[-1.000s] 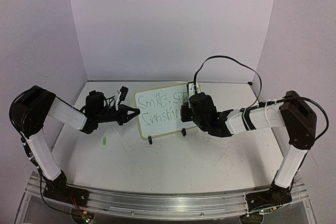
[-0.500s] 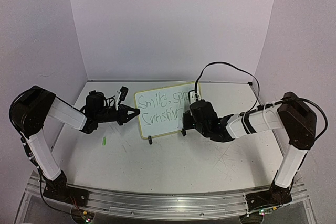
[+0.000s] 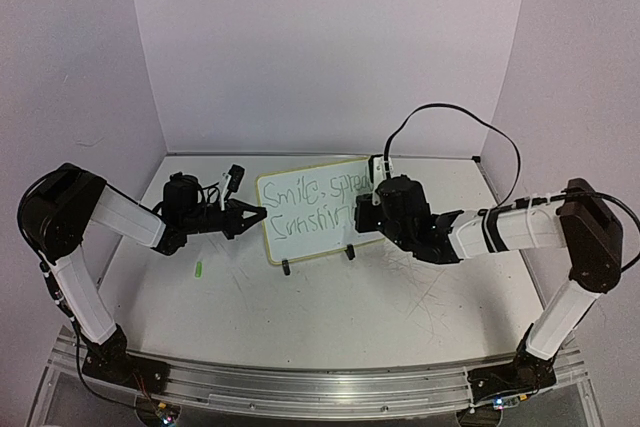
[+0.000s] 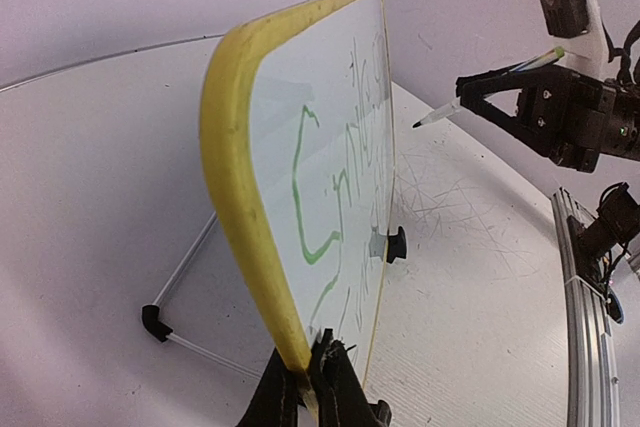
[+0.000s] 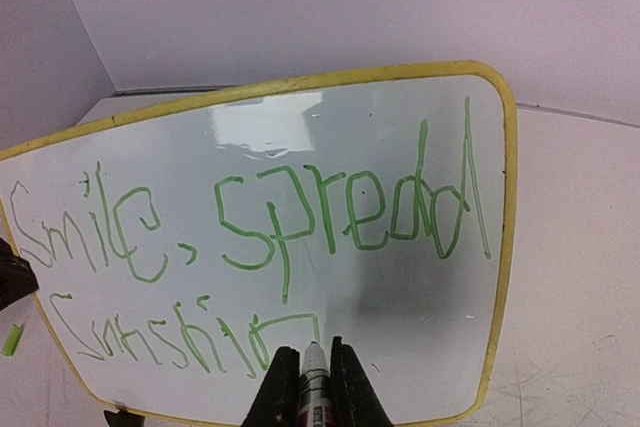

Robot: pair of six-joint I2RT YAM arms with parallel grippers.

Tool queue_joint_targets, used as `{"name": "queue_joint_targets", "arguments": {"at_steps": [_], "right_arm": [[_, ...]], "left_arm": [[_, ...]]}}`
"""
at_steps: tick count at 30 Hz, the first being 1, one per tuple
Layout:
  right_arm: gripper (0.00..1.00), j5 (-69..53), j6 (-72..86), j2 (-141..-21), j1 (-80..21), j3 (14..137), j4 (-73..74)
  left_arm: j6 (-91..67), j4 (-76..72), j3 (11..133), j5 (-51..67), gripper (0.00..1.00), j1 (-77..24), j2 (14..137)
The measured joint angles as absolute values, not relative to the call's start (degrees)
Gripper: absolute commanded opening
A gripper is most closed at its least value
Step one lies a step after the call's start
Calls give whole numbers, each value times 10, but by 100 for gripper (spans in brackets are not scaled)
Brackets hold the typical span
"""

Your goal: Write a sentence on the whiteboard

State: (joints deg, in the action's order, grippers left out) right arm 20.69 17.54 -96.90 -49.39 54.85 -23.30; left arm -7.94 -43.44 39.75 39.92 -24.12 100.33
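Observation:
The whiteboard (image 3: 312,239) stands tilted on two black feet in the middle of the table, its yellow frame facing the arms. The sentence (image 5: 340,217) in green reads "Smile, spread" over a second line beginning "Sunshin". My left gripper (image 3: 262,214) is shut on the board's left edge, the yellow frame (image 4: 240,197) pinched between its fingers (image 4: 335,392). My right gripper (image 5: 307,379) is shut on a white marker (image 5: 313,375), pointing at the lower line's last stroke. In the left wrist view, the marker tip (image 4: 418,124) sits a small gap off the board face.
A green marker cap (image 3: 199,269) lies on the table left of the board. The board's wire stand (image 4: 185,272) props it from behind. Purple walls close in the back and sides. A metal rail (image 3: 300,387) runs along the near edge.
My right wrist dipped, then moved right and back from the board, uncovering more of "spread". The left gripper and the board have not moved.

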Motion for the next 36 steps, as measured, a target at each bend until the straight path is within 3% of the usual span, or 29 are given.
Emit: {"name": "queue_joint_targets", "arguments": {"at_steps": [36], "right_arm": [[0, 179, 166, -1016, -477, 552, -245]], "left_arm": [[-79, -434, 397, 399, 0, -241, 1003]]}}
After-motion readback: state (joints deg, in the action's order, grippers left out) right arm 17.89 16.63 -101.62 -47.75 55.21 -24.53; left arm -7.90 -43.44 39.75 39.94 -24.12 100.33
